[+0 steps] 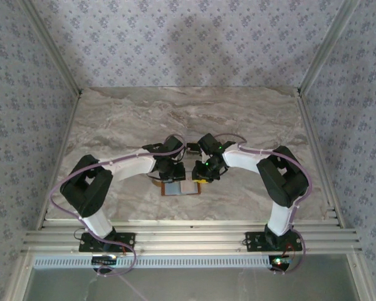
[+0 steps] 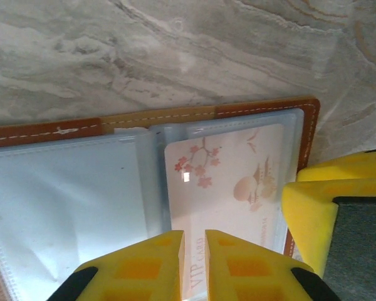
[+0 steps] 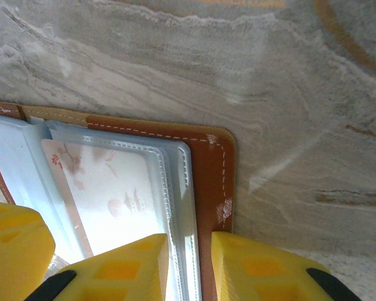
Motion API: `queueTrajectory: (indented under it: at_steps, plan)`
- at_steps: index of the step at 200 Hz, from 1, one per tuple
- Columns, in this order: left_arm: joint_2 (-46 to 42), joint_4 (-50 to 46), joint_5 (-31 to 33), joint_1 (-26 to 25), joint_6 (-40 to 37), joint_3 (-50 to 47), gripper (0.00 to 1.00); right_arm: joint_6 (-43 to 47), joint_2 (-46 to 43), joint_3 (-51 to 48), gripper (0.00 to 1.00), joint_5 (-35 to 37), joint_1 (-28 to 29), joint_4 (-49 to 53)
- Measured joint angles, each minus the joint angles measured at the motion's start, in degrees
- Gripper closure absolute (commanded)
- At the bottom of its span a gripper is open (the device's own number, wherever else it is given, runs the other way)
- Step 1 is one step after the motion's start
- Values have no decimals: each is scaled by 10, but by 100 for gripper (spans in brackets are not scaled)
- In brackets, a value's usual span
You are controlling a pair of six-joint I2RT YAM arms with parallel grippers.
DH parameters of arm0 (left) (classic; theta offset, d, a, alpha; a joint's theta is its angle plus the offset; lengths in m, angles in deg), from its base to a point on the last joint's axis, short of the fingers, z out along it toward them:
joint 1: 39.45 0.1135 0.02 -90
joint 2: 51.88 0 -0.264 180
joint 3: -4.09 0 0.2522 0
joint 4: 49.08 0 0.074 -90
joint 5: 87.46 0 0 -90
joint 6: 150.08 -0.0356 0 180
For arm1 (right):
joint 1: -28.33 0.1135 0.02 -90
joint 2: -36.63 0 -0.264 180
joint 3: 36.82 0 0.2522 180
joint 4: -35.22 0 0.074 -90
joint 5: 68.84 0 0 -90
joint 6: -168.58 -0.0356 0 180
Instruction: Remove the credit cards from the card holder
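The brown card holder (image 1: 180,189) lies open on the marble table, its leather rim (image 2: 175,116) framing clear grey-blue sleeves. A whitish-pink card (image 2: 229,175) printed with blossoms and "VIP CARD" sits in the right sleeve and also appears in the right wrist view (image 3: 113,188). My left gripper (image 2: 194,251) hovers over that card's near end, jaws almost together with only a slit between them. My right gripper (image 3: 189,241) straddles the holder's right leather edge (image 3: 210,169), jaws a little apart, one finger over the sleeves and one beyond the edge. The dark card is hidden.
Both grippers (image 1: 174,174) (image 1: 207,170) crowd together over the holder in the middle of the table. The right gripper's yellow finger (image 2: 313,207) stands close beside the left one. Patterned walls and metal rails (image 1: 175,235) enclose the table.
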Motion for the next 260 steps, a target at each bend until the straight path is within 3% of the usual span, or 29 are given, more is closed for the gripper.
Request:
queueTrajectory:
  at_steps: [171,260]
  plan:
    - [19,-54,60,-1,-7,10,83,0,-5,-1,72,4,0,4]
    - [-19,24,-4,28,14,-29,79,0,-18,2,66,18,0,41]
